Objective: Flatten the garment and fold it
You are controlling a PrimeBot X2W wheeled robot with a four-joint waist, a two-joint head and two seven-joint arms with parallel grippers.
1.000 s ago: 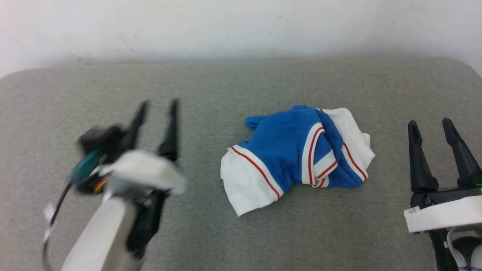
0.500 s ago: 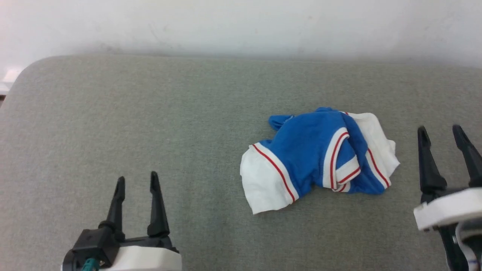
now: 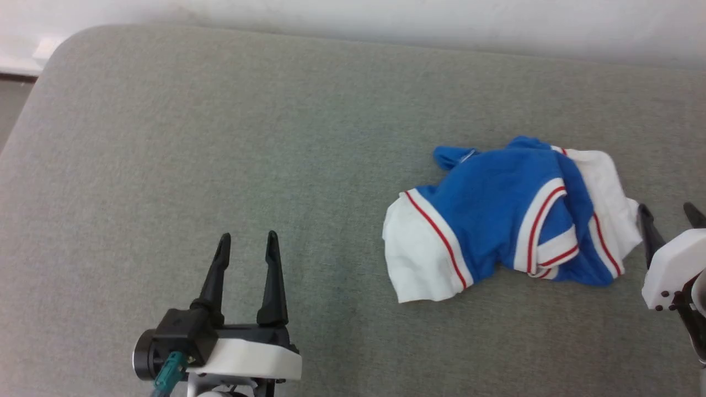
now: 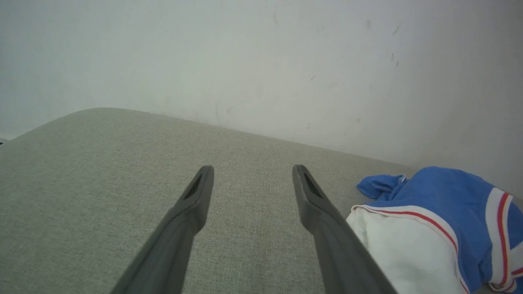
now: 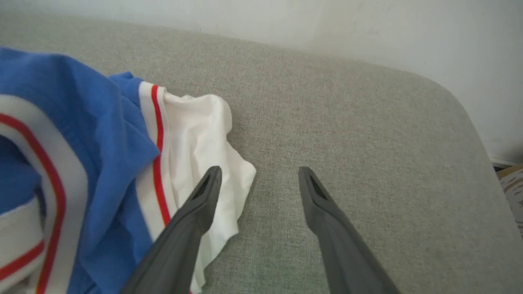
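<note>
Two grippers, both spread: left gripper (image 3: pixel 248 236) well left of the crumpled royal-blue, white-sleeved jersey T-shirt (image 3: pixel 496 204) on the grey fabric tabletop (image 3: pixel 220 138); right gripper (image 5: pixel 259 169) beside, perhaps touching, its right edge.

The bench (image 3: pixel 231 143) wears grey-green woven cloth, with a rounded corner at 10 o'clock in the head view; its far edge meets a pale wall (image 3: pixel 386 22); it may be padded, though the weave alone cannot settle that; the garment (image 3: pixel 496 204) lies crumpled directly on it toward 3 o'clock, blue body uppermost, one white sleeve spread at the heap's 7 o'clock, another bunched at its 3 o'clock.
</note>
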